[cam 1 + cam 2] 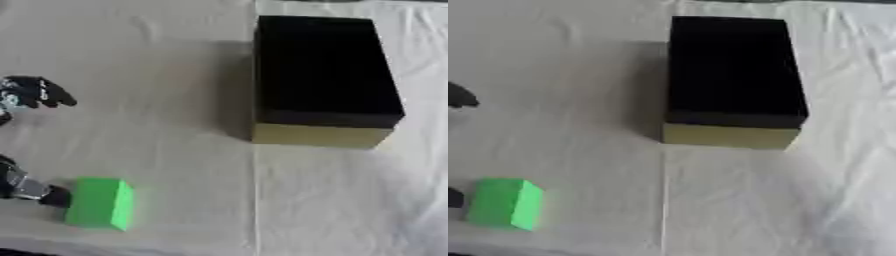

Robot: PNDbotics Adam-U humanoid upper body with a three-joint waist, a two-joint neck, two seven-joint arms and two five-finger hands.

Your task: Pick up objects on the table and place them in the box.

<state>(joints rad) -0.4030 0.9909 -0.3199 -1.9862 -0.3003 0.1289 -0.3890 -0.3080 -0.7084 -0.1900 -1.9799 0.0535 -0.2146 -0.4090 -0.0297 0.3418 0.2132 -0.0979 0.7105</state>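
Near the table's lower-left corner, left hand [35,92] spread to the left of bright green rectangular block [101,203], thumb just short of it; close squarely across opposite faces before lifting toward black-lined open cardboard box [322,75].

No readable text, labels, numbers or signs anywhere

- I see the box [322,75] standing on the table [175,100], toward its far right.
- The block [101,203] lies well left of the box and nearer to me.
- My left hand [35,92] sits farther left of the box, one fingertip just short of the block.
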